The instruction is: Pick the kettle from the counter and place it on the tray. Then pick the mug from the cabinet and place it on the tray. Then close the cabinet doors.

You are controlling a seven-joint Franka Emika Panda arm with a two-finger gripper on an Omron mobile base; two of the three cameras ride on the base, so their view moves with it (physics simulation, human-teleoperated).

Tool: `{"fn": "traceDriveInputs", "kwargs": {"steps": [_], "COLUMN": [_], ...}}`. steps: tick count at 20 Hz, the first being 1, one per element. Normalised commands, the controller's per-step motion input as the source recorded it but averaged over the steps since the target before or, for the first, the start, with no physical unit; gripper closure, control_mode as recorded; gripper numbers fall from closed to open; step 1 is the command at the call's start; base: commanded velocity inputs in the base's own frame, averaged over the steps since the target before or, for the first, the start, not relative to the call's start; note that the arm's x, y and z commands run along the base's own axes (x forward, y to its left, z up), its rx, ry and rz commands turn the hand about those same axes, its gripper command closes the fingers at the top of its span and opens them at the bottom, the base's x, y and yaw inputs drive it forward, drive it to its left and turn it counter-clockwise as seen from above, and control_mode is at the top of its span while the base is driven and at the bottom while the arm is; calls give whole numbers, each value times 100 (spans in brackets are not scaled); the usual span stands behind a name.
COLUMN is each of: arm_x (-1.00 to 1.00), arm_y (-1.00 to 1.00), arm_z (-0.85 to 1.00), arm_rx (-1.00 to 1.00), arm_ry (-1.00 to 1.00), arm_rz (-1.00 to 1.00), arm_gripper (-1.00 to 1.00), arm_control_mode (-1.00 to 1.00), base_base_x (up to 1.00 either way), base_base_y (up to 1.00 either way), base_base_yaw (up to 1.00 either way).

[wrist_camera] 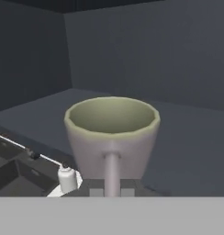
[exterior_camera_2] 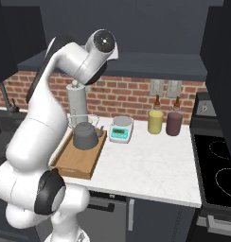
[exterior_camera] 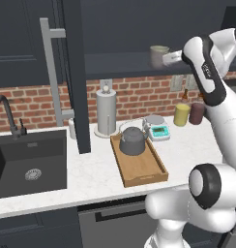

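Clamped shut on the handle of the small grey-green ceramic mug [wrist_camera: 112,133], the gripper [wrist_camera: 112,186] should lift straight off the cabinet shelf [wrist_camera: 187,137], keeping it level.

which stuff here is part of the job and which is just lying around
Part of the job: kettle already on the tray; mug in the cabinet, its handle between the shut jaws; cabinet door open.

Lying about: paper-towel roll, scale, yellow jar, maroon cup, sink.
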Motion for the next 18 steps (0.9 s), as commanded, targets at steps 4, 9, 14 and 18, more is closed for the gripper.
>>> {"fn": "traceDriveInputs", "kwargs": {"steps": [4,9,14,18], "arm_x": [-100,-100,-100,-74], "arm_y": [0,0,0,0], "arm_z": [3,-11,-49,-69], "arm_rx": [0,0,0,-1], "arm_ry": [0,0,0,5], "arm_rz": [13,20,20,22], "arm_gripper": [100,100,100,100], "arm_control_mode": [-100,-100,-100,-100], "base_base_x": [0,0,0,0], "base_base_y": [0,0,0,0], "base_base_yaw": [0,0,0,0]}}
